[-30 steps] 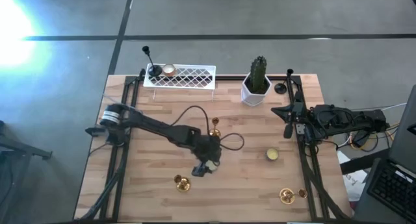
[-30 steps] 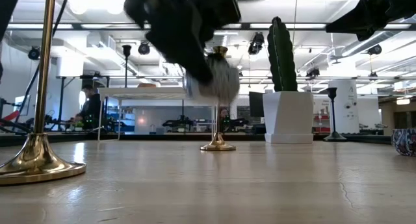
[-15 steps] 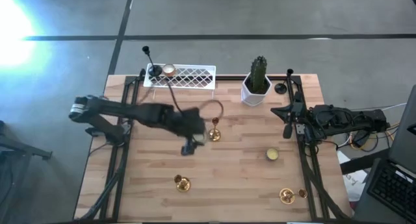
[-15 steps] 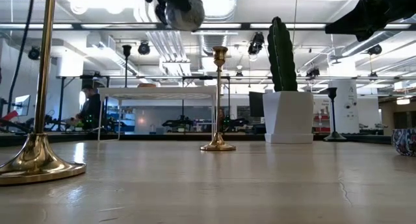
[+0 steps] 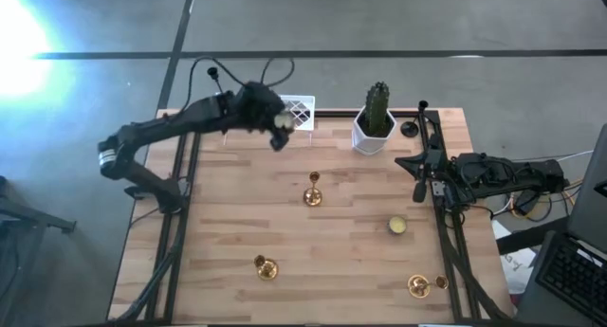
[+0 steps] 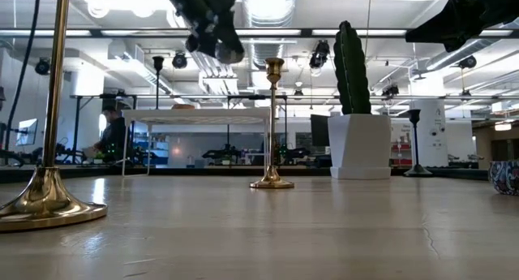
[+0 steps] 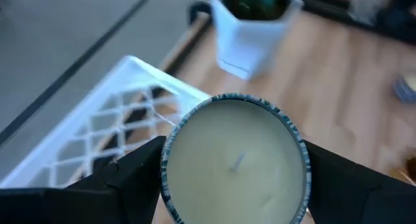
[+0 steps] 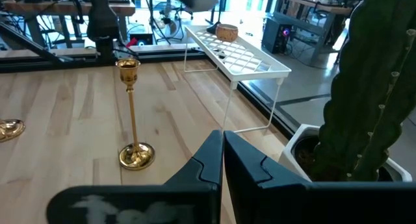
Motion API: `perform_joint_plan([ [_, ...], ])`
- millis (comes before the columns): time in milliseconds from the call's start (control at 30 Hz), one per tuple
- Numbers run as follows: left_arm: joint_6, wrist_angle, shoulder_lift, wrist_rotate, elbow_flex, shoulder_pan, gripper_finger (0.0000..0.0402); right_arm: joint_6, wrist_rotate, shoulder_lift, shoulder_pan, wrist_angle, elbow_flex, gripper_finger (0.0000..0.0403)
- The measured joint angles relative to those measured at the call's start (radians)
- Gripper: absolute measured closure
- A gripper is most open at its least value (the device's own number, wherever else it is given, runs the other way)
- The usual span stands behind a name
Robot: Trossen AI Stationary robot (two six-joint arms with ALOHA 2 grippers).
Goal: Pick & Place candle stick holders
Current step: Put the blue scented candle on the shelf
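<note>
The left tool (image 5: 278, 124) has carried the round cup (image 7: 235, 160) from mid-table up over the white lattice tray (image 5: 302, 112).

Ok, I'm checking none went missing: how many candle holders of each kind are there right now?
gold stemmed holders: 3
black stemmed holders: 2
low round cups: 3, one each on table, in white tray, in left tool
Total: 8

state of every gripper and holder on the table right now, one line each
left gripper: shut on the round cup, raised over the white lattice tray
round cup: held, open side facing the wrist camera
right gripper: shut, empty, parked at the table's right edge
tall gold holder: upright, mid-table
gold holder: standing near the front edge
cream cup: resting on the table, right side
cactus pot: upright at the back
</note>
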Motion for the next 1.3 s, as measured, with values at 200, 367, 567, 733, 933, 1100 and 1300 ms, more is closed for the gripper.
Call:
perform_joint_plan([
  [200,-0.056,0.108,0.054,0.000,0.012,0.092,0.0101,-0.002,0.000,0.000,0.000,0.000,0.000,0.0394],
  [367,0.045,0.036,0.146,0.046,0.104,0.135,0.0101,-0.001,0.000,0.000,0.000,0.000,0.000,0.0394],
  [567,0.266,-0.368,0.310,0.071,0.368,0.189,0.0101,0.000,0.000,0.000,0.000,0.000,0.000,0.0394],
  [733,0.453,-0.518,0.396,0.081,0.522,0.220,0.0101,0.000,0.000,0.000,0.000,0.000,0.000,0.0394],
  [933,0.591,-0.538,0.412,0.113,0.557,0.245,0.0101,-0.002,0.000,0.000,0.000,0.000,0.000,0.0394],
  [1100,0.590,-0.568,0.411,0.182,0.545,0.297,0.0101,-0.001,0.000,0.000,0.000,0.000,0.000,0.0394],
  [1300,0.583,-0.567,0.411,0.242,0.507,0.380,0.0101,0.000,0.000,0.000,0.000,0.000,0.000,0.0394],
])
